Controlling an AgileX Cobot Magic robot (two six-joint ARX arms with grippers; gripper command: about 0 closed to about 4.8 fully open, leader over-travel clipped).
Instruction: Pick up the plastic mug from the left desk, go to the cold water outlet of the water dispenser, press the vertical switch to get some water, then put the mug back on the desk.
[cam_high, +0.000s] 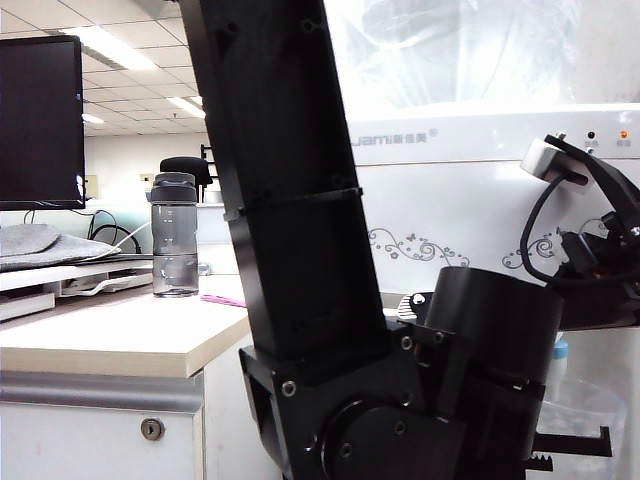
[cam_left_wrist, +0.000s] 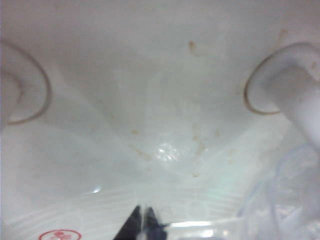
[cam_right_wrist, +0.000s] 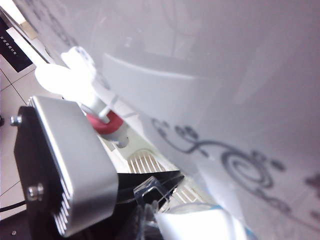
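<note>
Low beside the white water dispenser (cam_high: 450, 170), my left gripper (cam_high: 575, 450) is shut on the handle side of the clear plastic mug (cam_high: 595, 410). In the left wrist view its black tips (cam_left_wrist: 145, 221) meet, and the mug (cam_left_wrist: 287, 200) stands under a white tap (cam_left_wrist: 300, 100) in the recess. The blue collar of the cold water outlet (cam_high: 560, 350) shows just above the mug. My right arm's hand (cam_high: 600, 270) hangs over that tap, with its fingers and the vertical switch hidden. The right wrist view shows the white, blue-edged outlet (cam_right_wrist: 200, 222) up close.
The red-collared tap (cam_right_wrist: 105, 122) with its long lever (cam_right_wrist: 70, 75) sits beside the cold one, above the ribbed drip tray (cam_right_wrist: 145, 162). The left desk (cam_high: 110, 340) carries a smoky-grey bottle (cam_high: 174, 235) and a monitor (cam_high: 40, 120). My left arm's black links (cam_high: 290, 200) fill the middle.
</note>
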